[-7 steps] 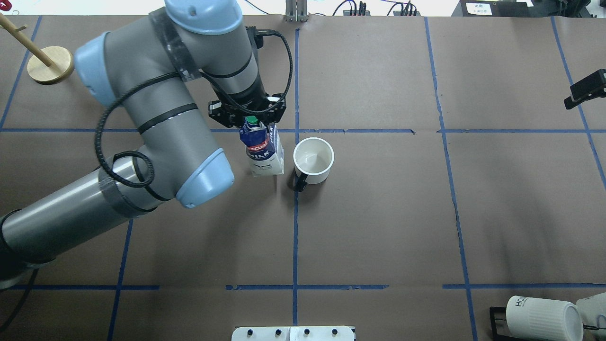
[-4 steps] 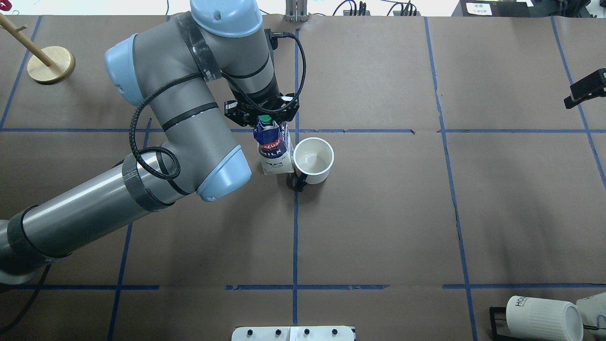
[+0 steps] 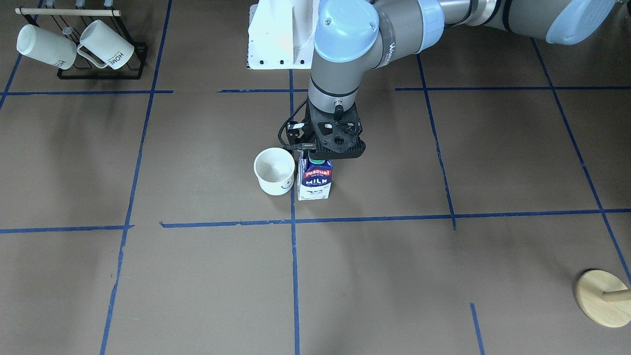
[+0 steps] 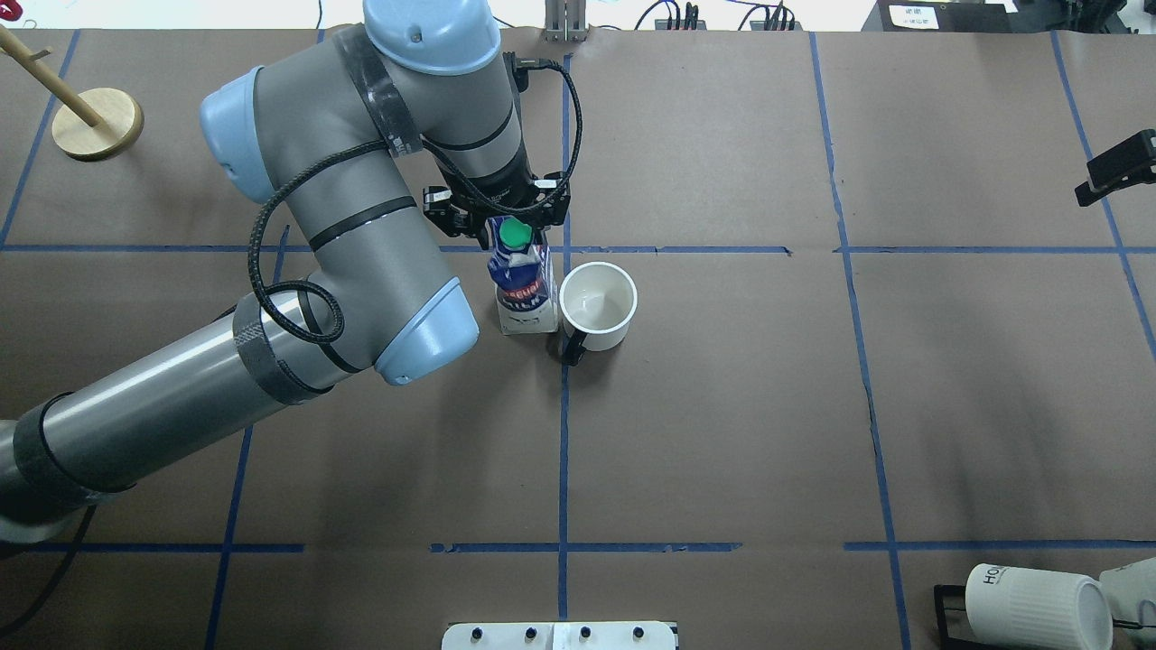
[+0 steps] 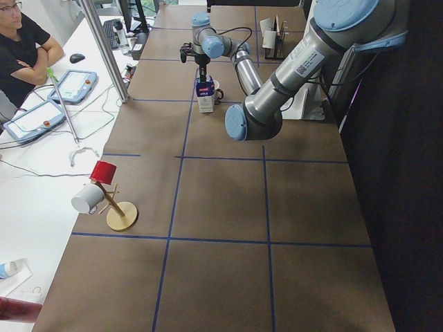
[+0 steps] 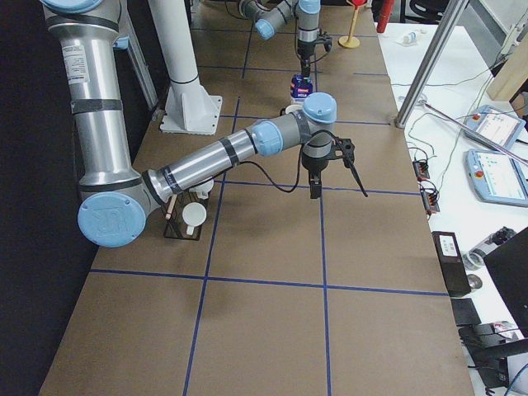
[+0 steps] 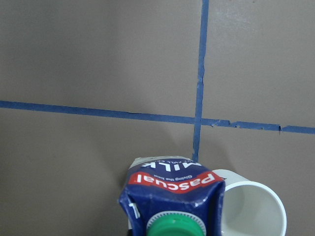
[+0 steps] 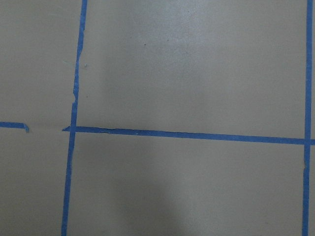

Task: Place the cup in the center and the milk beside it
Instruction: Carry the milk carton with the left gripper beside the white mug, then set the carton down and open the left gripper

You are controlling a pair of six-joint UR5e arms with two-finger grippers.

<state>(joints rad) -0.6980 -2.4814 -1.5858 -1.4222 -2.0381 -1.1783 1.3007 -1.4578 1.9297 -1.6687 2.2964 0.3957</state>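
Overhead exterior, upper centre: one milk (image 4: 524, 287) just beside one cup (image 4: 598, 305); one left gripper (image 4: 497, 210) directly above, closure not discernible.

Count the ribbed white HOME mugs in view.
2, both tilted on the black rack at the robot's near right corner: the outer mug and the inner mug. The pale mug on the wooden stand is too small to judge.
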